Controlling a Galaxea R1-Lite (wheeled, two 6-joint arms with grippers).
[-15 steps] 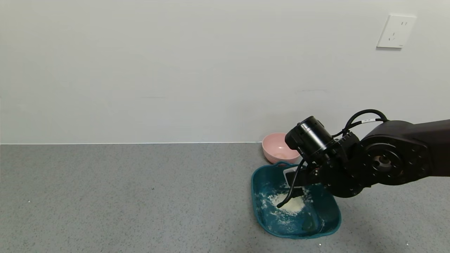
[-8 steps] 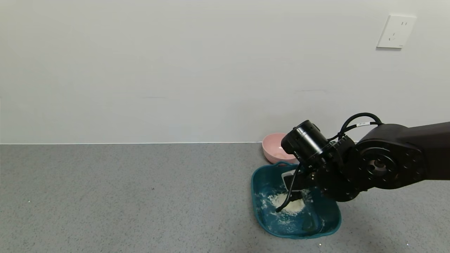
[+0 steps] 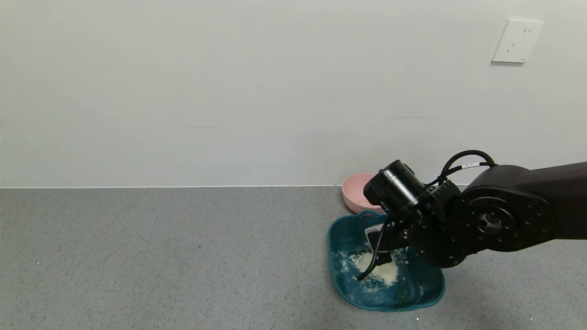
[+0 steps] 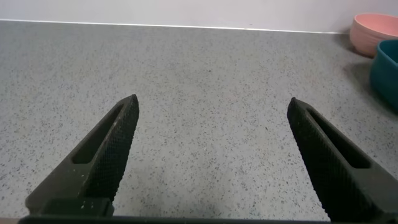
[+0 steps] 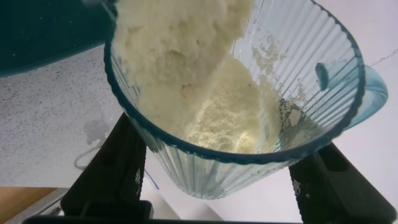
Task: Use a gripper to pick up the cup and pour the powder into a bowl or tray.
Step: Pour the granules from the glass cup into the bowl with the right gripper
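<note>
My right gripper (image 5: 211,168) is shut on the ribbed, pale blue-green cup (image 5: 249,93) and holds it tipped far over above the dark teal tray (image 3: 339,238). In the head view the cup itself is hidden behind the black wrist (image 3: 403,201). White clumpy powder (image 5: 186,56) slides along the cup's wall towards its rim. A heap of powder (image 3: 378,268) lies in the tray. My left gripper (image 4: 211,124) is open and empty over bare grey counter, off to the left of the tray; it is out of the head view.
A pink round bowl (image 3: 357,192) stands just behind the tray against the wall. The grey counter (image 3: 160,252) stretches away to the left. A white wall socket (image 3: 516,41) is high at the right.
My right wrist has shifted very slightly left over the tray. The powder heap in the tray looks slightly larger.
</note>
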